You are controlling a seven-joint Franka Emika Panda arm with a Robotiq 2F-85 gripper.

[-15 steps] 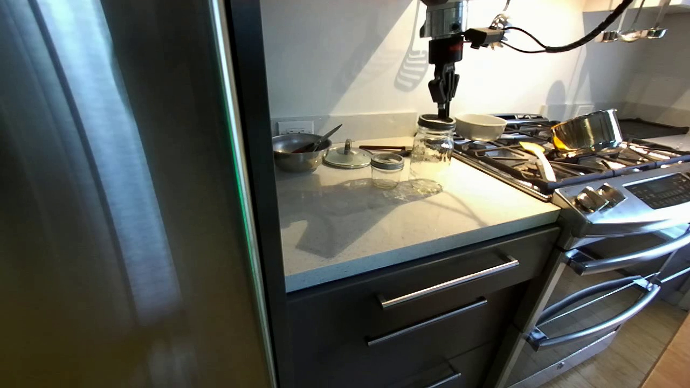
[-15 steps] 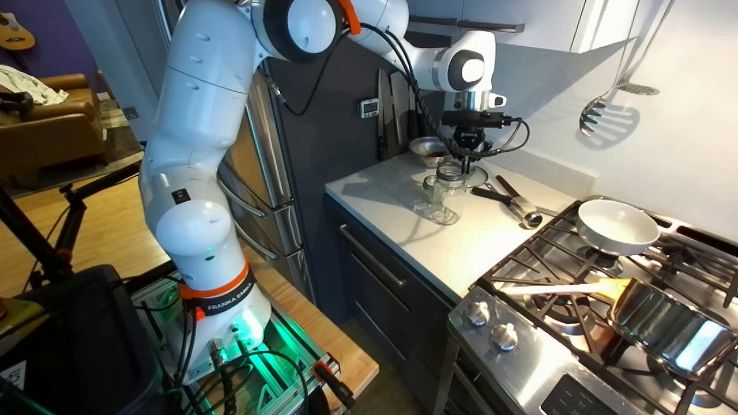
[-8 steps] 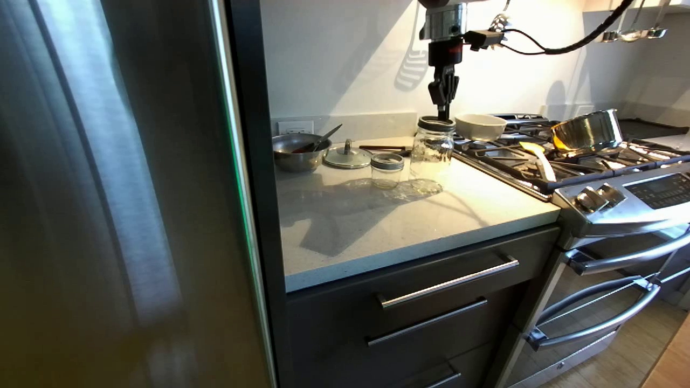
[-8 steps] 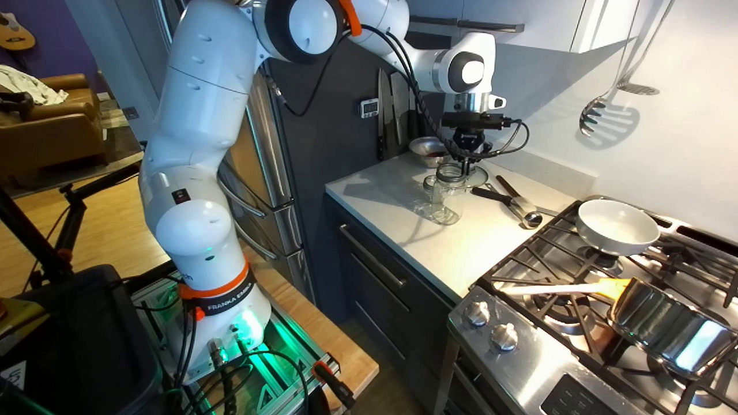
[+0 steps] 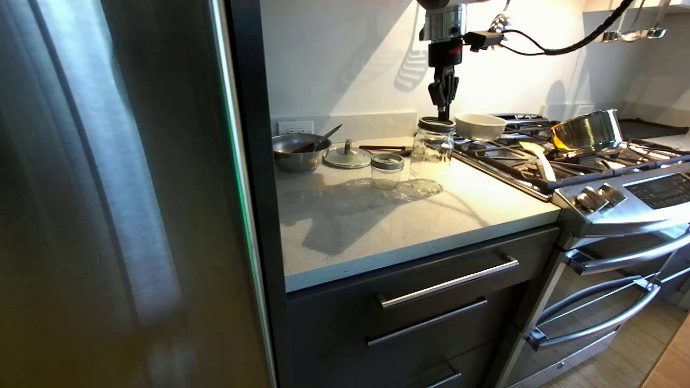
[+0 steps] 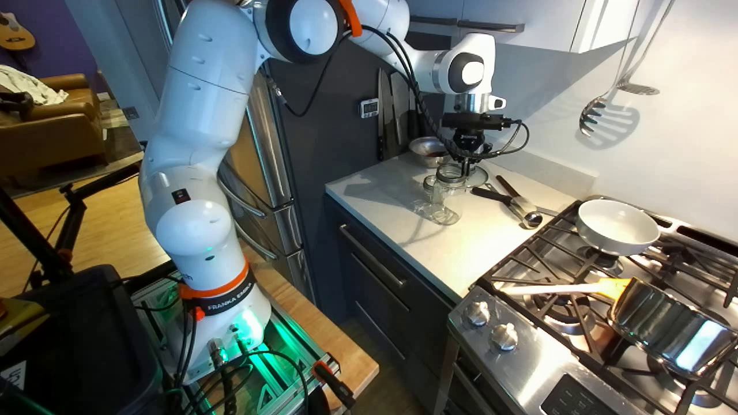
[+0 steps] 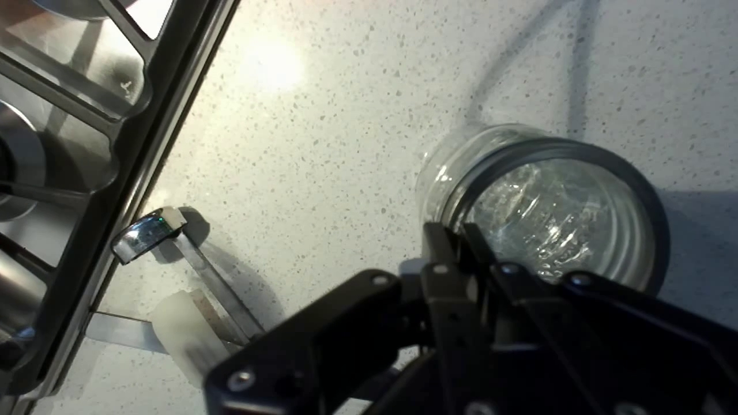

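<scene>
While the gripper [image 7: 456, 227] pointed downward, its two fingers were pressed nearly together, with the dark rim [image 7: 659, 242] of the large glass jar [image 5: 431, 152] between them, so the tool was pinching this jar at one edge. The jar was upright, directly below the gripper, and its open mouth extended to one side of the fingertips. Its base touched the counter [image 5: 409, 226]. Lower than the tool and near to it stood a small glass jar [image 5: 387, 175]; somewhat farther from it lay a pot lid [image 5: 345, 158], and farther again a metal bowl [image 5: 299, 163]. Between the gripper and the stove [image 6: 542, 374], several utensils [image 6: 490, 195] lay on the counter. Well apart from the tool, the stove carried a white bowl [image 5: 480, 129] and a tilted pot [image 6: 671, 331].
</scene>
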